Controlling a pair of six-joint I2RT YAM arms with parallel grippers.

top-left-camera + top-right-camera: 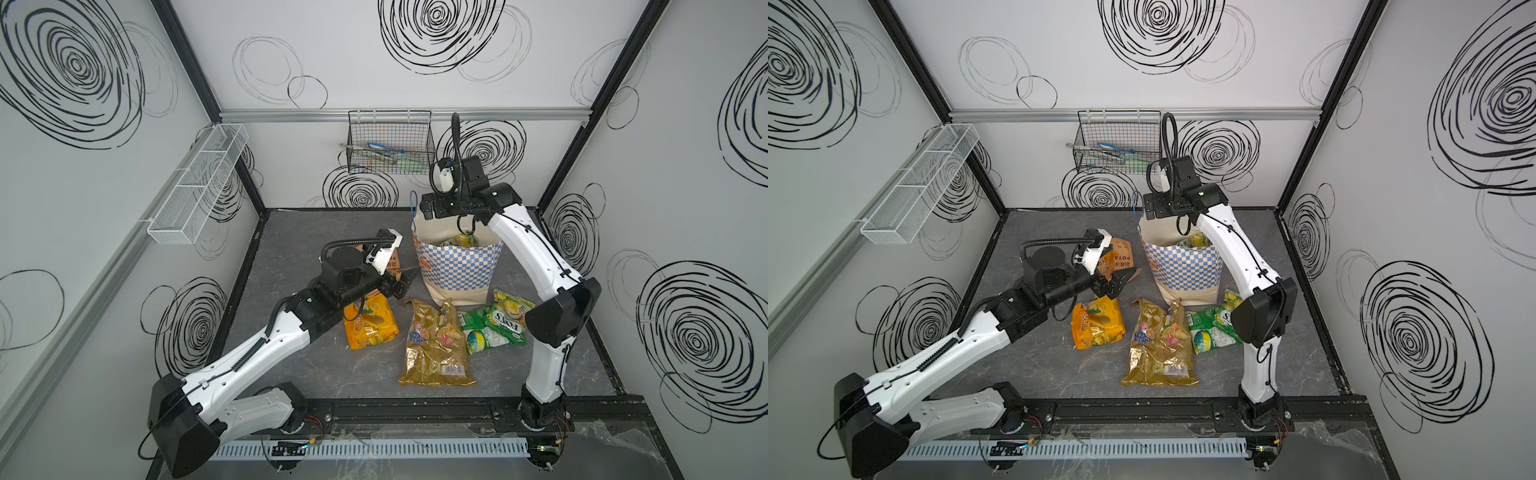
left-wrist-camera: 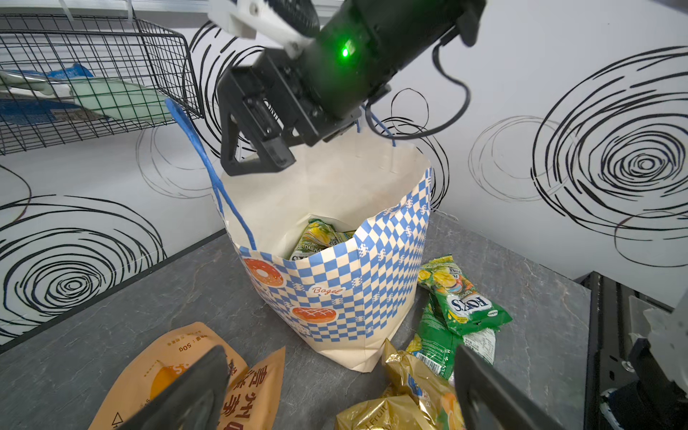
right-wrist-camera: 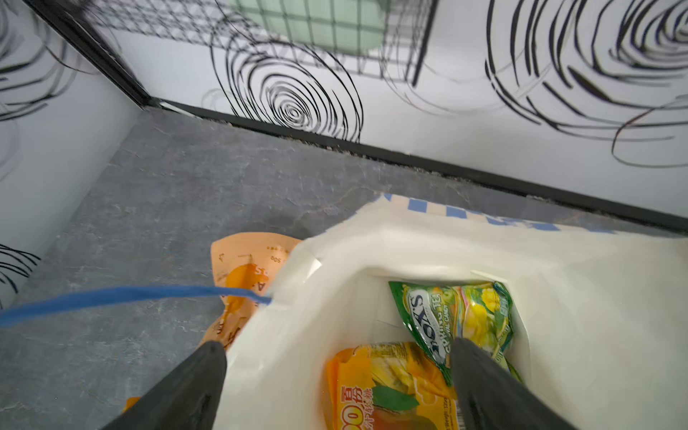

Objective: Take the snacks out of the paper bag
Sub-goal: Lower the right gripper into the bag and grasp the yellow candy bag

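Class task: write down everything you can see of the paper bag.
The paper bag stands upright on the grey table, mouth open. It is cream paper with a blue-checked band, printed bagels and thin blue cord handles. Inside lie a green Fox's packet and an orange packet. The open right hand hovers over its mouth.

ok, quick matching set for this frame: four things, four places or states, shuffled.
1 gold fruit packet
2 tan potato bag
3 right gripper
4 black wire basket

A open, above the paper bag
B hung on the back wall
C on the table, in front of the bag
D on the table, left of the bag

Pairs: 1-C, 2-D, 3-A, 4-B
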